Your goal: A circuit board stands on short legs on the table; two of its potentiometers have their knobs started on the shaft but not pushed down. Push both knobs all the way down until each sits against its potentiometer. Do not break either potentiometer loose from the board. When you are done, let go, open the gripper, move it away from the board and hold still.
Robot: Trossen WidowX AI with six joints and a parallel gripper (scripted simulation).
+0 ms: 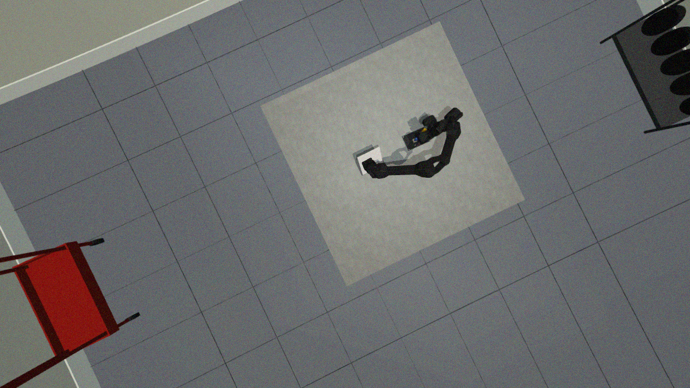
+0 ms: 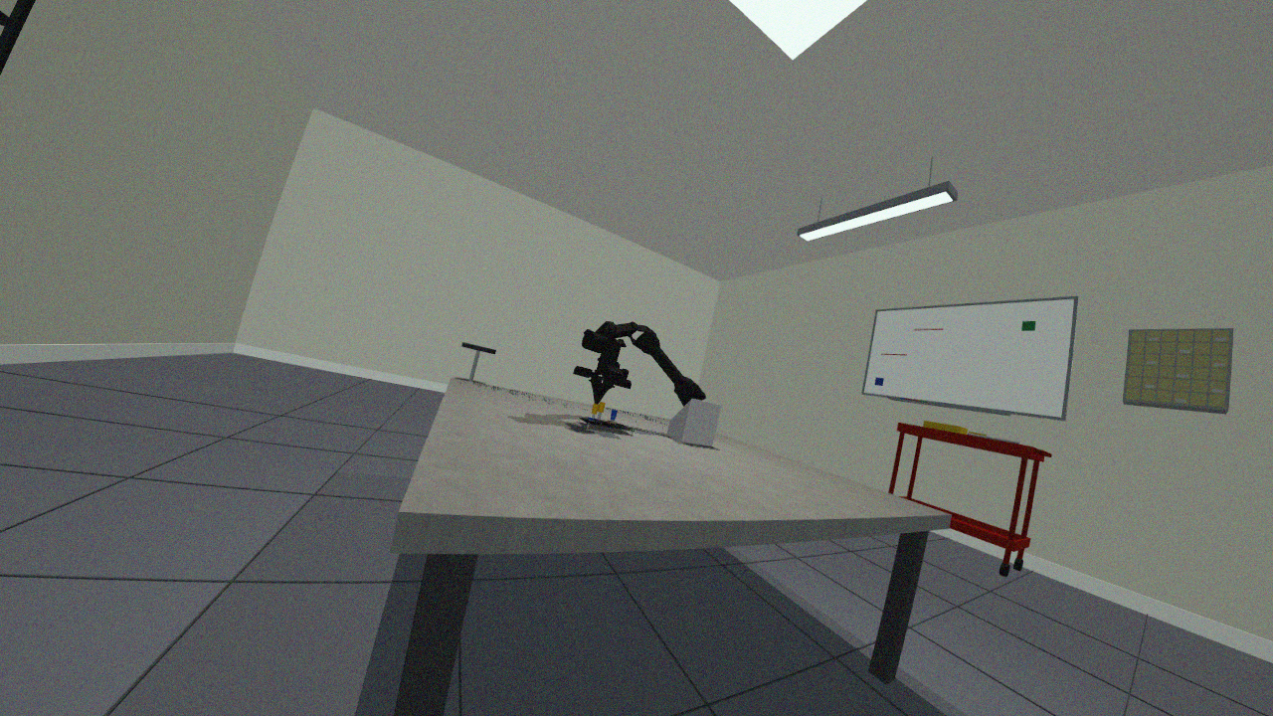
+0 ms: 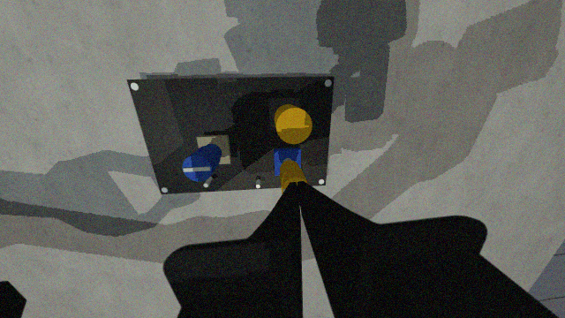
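Note:
The dark circuit board (image 3: 154, 106) (image 1: 409, 144) stands on the table with white screws at its corners. A round yellow knob (image 3: 294, 125) stands at its right in the wrist view. Below it, a narrower yellow knob (image 3: 290, 175) stands over a blue potentiometer (image 3: 278, 169). A blue knob (image 3: 196, 165) (image 2: 613, 415) with a white line stands over a beige potentiometer (image 3: 226, 152) at the left. My gripper (image 3: 297, 188) (image 2: 597, 402) is shut and empty. Its tips are at the top of the narrower yellow knob and partly hide it; contact is unclear. Exact gaps beneath the knobs cannot be told.
Two thin pins (image 3: 258, 182) (image 3: 207, 185) with pale tips stand near the board's lower edge in the wrist view. A white block (image 1: 374, 153) (image 2: 701, 422) stands at the arm's base on the table (image 1: 347, 231) (image 2: 534, 480). The arm crosses beside the board.

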